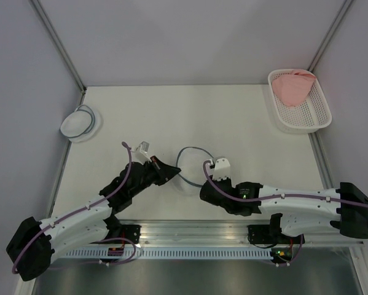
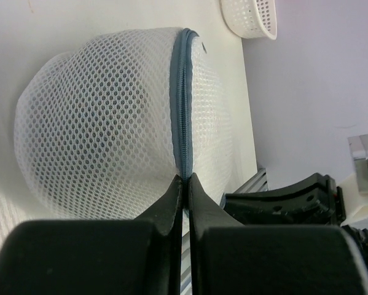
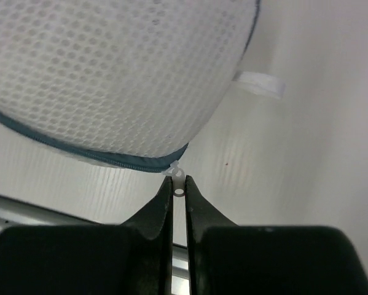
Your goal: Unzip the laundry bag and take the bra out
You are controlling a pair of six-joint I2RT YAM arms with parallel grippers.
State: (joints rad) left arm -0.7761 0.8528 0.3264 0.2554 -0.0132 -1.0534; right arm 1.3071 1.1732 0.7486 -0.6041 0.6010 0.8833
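The laundry bag is a white mesh dome with a grey-blue zipper rim, lying on the table between my two grippers. My left gripper is shut, its tips pinching the zipper rim at the bag's near edge. From the other side, my right gripper is shut on the small white zipper pull, which sticks out from the rim. The zipper looks closed along the stretches I see. The bra is hidden; I cannot make out anything through the mesh.
A smaller white dome with a pale rim lies at the table's left edge. A white basket at the back right holds a pink cloth. A white loop tag hangs off the bag's far side.
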